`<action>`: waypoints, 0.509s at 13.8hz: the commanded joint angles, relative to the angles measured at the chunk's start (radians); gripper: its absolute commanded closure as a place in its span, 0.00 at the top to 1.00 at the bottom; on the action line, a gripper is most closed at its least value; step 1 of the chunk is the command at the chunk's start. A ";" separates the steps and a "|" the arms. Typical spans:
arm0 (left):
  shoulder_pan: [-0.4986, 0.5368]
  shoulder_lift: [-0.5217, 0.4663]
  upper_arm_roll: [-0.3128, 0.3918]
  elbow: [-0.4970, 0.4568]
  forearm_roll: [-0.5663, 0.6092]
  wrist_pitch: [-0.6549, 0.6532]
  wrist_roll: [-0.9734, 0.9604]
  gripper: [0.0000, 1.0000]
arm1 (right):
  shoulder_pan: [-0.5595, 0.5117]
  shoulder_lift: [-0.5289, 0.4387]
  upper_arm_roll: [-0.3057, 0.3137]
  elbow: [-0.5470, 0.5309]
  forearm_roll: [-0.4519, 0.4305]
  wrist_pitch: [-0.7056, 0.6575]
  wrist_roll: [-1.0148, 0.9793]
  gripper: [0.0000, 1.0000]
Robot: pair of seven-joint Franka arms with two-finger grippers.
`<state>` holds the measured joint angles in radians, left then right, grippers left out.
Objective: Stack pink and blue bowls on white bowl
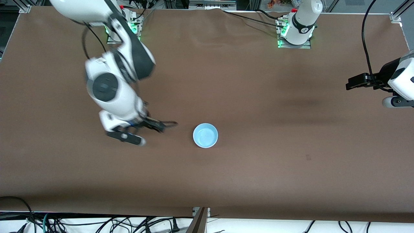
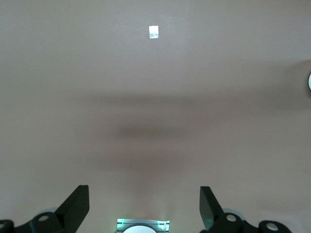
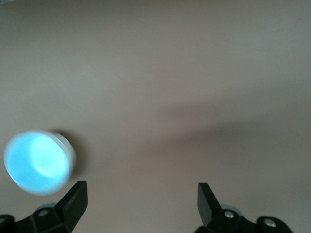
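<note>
Blue bowl (image 1: 205, 135) sits upright mid-table, showing a pale rim around it; whether white and pink bowls sit nested beneath cannot be told. Right gripper (image 1: 158, 124) is high up, some way from it, toward the right arm's end, fingers spread wide and empty. Left gripper (image 1: 352, 82) waits over the left arm's end, well apart, fingers wide, empty. Right arm is clearly nearer.
</note>
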<state>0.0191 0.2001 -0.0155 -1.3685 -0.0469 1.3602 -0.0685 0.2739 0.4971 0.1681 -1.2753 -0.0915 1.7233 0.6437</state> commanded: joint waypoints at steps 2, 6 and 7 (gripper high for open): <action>0.002 0.010 -0.004 0.026 0.012 -0.006 0.018 1.00 | -0.076 -0.214 -0.030 -0.087 0.093 -0.207 -0.167 1.00; 0.001 0.010 -0.004 0.026 0.012 -0.006 0.021 1.00 | -0.078 -0.458 -0.197 -0.298 0.116 -0.225 -0.416 1.00; 0.002 0.010 -0.004 0.026 0.010 -0.006 0.021 1.00 | -0.076 -0.506 -0.225 -0.347 0.116 -0.215 -0.477 1.00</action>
<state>0.0191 0.2016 -0.0159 -1.3668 -0.0469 1.3602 -0.0684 0.1987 0.1274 -0.0077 -1.4508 0.0031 1.4715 0.2734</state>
